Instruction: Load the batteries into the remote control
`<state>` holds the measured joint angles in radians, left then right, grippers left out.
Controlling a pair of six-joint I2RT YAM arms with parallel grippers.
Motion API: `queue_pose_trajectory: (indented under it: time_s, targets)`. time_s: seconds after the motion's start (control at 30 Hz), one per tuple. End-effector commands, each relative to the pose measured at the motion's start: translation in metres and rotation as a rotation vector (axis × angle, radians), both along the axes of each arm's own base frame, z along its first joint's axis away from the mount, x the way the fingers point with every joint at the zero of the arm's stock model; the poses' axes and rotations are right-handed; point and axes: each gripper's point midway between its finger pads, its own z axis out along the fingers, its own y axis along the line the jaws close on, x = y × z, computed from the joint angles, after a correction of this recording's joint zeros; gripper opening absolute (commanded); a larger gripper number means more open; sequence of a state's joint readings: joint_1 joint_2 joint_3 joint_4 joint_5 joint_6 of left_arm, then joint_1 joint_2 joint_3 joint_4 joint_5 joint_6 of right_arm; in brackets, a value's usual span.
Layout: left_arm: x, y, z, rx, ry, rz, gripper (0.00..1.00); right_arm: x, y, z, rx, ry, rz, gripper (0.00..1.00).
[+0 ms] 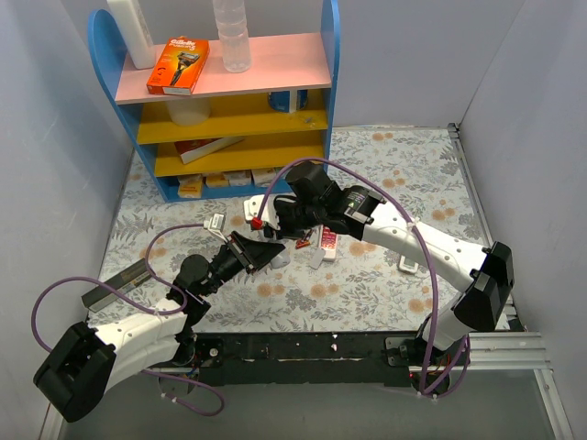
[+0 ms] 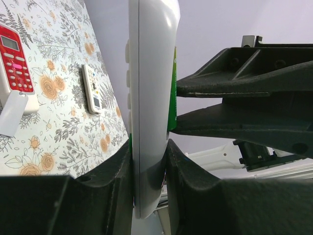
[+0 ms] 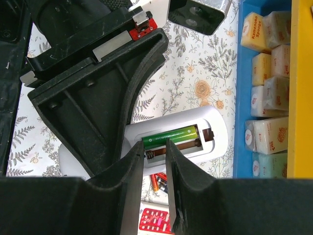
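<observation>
Well in from the near edge, over the middle of the table (image 1: 394,183), the left gripper (image 1: 261,253) is clamped on the remote control (image 3: 217,131). It grips one end from both sides and holds the remote clear of the floral cloth. The remote's plain back faces the right arm with the battery bay open. One green battery (image 3: 171,136) lies in the upper slot and the slot beside it shows only its metal contact. The right gripper (image 3: 155,149) comes in from the right edge with its tips at the bay. Its fingers (image 3: 181,186) stand a narrow gap apart with nothing between them, right against the green battery. Below the remote, on the cloth, lie loose batteries (image 3: 157,182), red and dark, just beside a red-and-white remote (image 2: 14,58) with a flat white piece (image 2: 12,113) lying against its end. A narrow white remote (image 2: 92,89) lies a little apart from these. At the far left corner stands a blue shelf unit (image 1: 103,46) with packs of sponges (image 3: 266,58) on its lowest level.
</observation>
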<state>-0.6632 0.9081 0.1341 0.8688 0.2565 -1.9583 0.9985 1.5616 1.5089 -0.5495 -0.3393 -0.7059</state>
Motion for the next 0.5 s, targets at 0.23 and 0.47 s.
queue_pose_trajectory:
  time_s: [0.23,0.47]
  targets:
    - [-0.026,-0.016,0.067,-0.066,-0.262,-0.129,0.0,0.028,0.01,-0.005,0.03,-0.044,-0.061,0.3]
    - [-0.033,-0.024,0.074,-0.042,-0.326,-0.166,0.0,0.016,0.017,-0.021,-0.02,0.077,-0.009,0.3]
